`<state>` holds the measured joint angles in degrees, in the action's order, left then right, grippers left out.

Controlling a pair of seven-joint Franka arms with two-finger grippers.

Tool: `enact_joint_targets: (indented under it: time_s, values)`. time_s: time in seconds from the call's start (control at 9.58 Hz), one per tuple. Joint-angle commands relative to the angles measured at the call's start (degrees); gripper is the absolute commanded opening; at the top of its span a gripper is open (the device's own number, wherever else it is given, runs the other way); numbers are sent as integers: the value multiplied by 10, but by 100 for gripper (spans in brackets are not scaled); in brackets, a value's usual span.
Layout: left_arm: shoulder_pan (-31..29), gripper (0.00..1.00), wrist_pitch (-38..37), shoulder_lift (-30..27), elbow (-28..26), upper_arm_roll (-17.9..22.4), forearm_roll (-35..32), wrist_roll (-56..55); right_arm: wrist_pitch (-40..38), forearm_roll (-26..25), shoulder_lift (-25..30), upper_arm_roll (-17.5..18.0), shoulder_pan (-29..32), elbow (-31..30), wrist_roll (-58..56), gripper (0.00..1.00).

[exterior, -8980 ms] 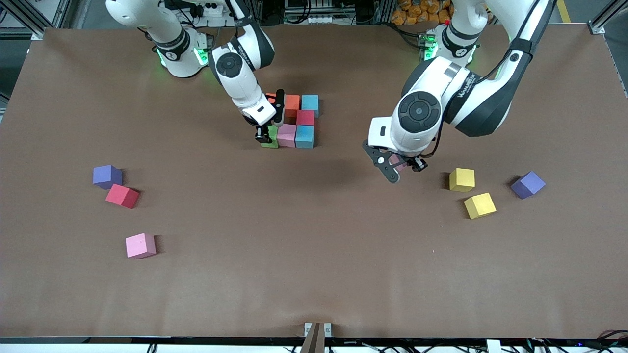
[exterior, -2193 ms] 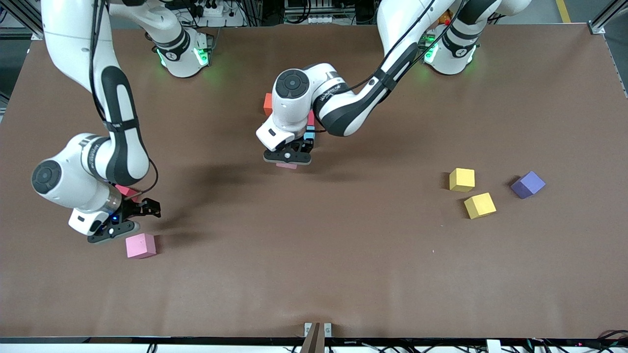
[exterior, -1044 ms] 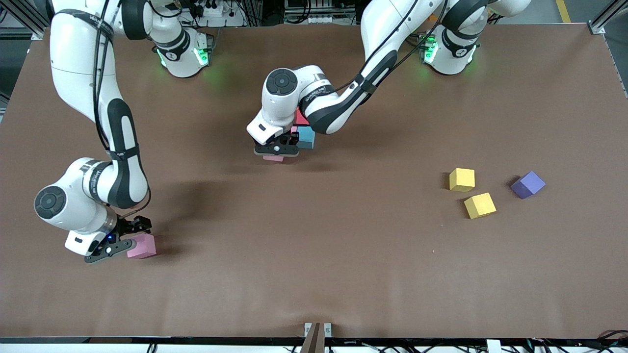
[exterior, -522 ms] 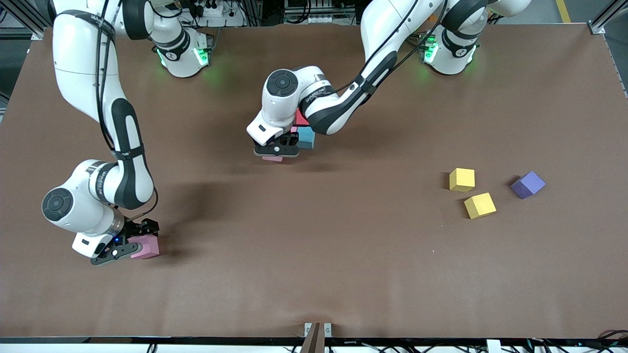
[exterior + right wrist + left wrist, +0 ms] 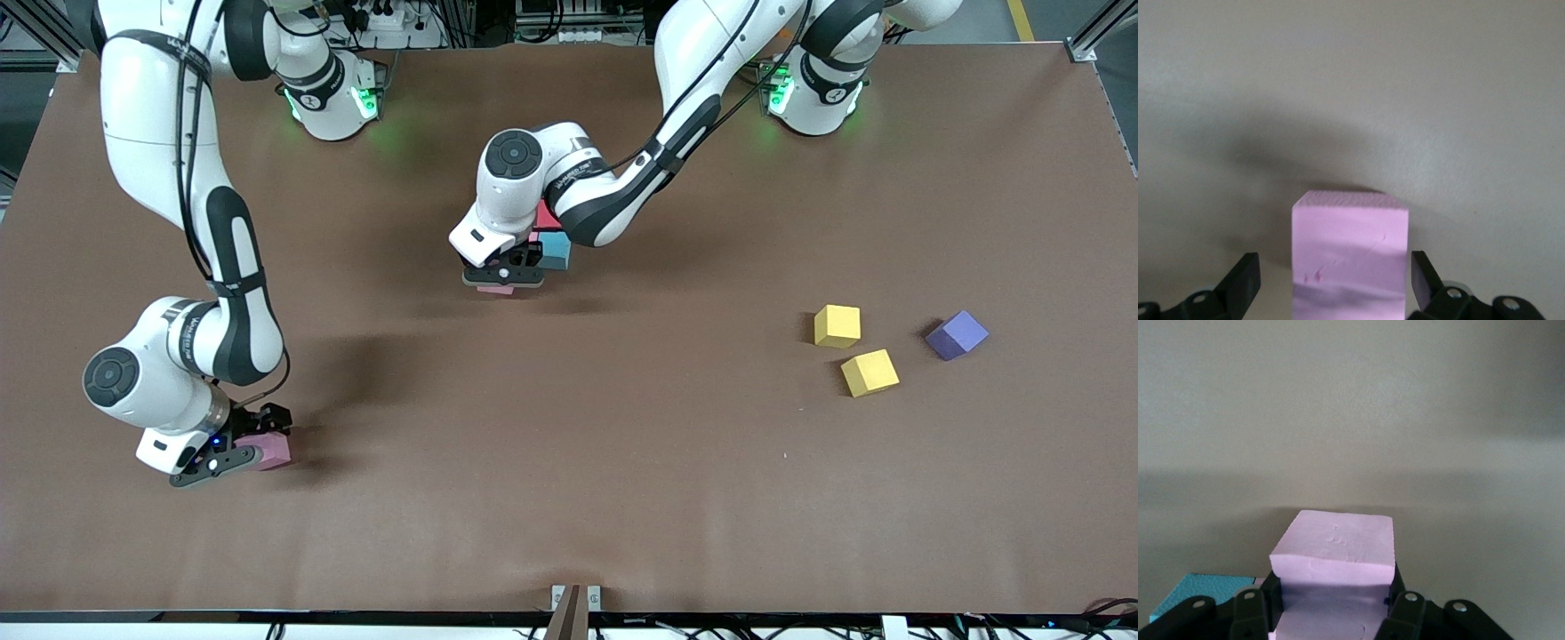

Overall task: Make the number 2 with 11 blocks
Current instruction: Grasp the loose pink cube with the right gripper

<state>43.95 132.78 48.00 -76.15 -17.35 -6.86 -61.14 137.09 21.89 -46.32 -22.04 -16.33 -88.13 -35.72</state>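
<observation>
Two blocks are being handled at once. The left gripper (image 5: 503, 276) pinches a pink cube (image 5: 1335, 550) at the camera-side edge of the half-built number 2 (image 5: 549, 238), still above the table beside a light blue cube (image 5: 1197, 592); I judge it is seating this piece, so next it should set it down, let go and lift straight up without nudging its neighbours. Toward the right arm's end of the table, the right gripper (image 5: 238, 449) straddles another pink cube (image 5: 1350, 257), fingers spread wide on either side; it needs to squeeze, then carry it over.
</observation>
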Motion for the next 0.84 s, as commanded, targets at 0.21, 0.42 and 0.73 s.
enact_joint_targets:
  time_s: [0.21,0.42,0.73]
  values:
    - [25,0,20,32,31,19,25,10,14,-6,-31,23,26,40,-9,99]
    - [27,0,21,33,31,22,29,22,12,-6,-32,24,26,44,-8,62]
    - [27,0,21,38,31,24,29,30,8,-5,-31,24,27,45,-9,35]
